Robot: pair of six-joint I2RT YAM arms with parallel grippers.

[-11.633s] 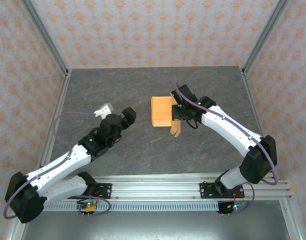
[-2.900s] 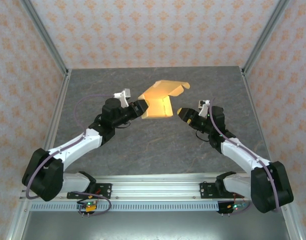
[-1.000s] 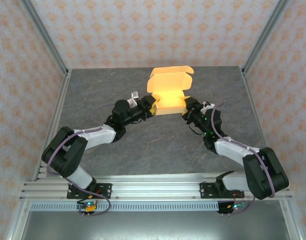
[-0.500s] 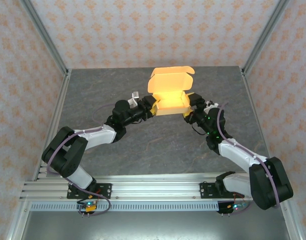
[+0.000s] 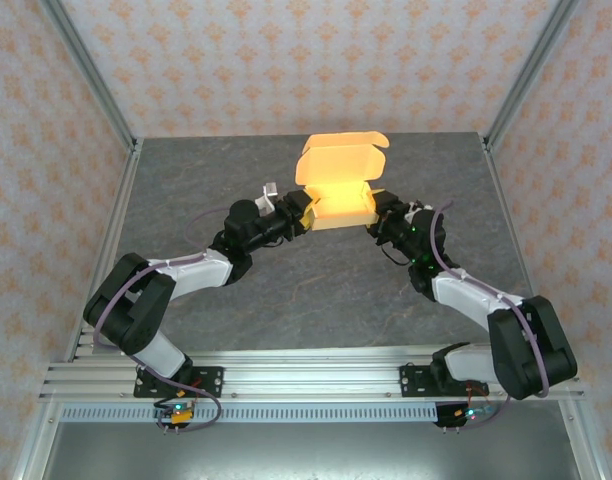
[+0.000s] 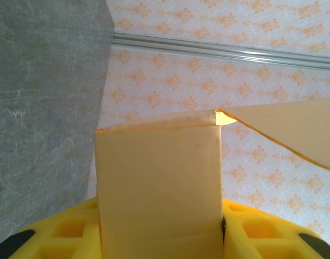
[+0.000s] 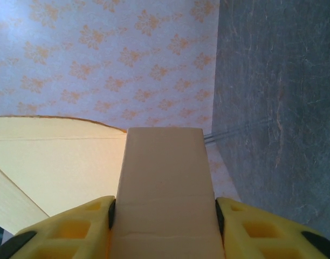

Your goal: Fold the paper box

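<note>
The paper box [image 5: 338, 190], light orange-tan cardboard, is held up above the table with its lid flap raised upright. My left gripper [image 5: 304, 215] is shut on the box's left end wall [image 6: 157, 189], its yellow fingers [image 6: 73, 232] pressing on both sides. On the opposite end, my right gripper [image 5: 376, 212] is shut on the right end wall [image 7: 164, 194], with yellow fingers [image 7: 251, 229] on either side. The raised lid [image 7: 52, 162] shows beside that wall in the right wrist view.
The grey stone-look table [image 5: 286, 290] lies between patterned walls, with metal frame posts [image 5: 91, 75] at the corners. Both arms reach inward from the near rail [image 5: 306, 370] and meet at the box.
The right gripper let go briefly and closed again on the box's right end wall. The left gripper moved to the box and closed on it, and the box shifted.
</note>
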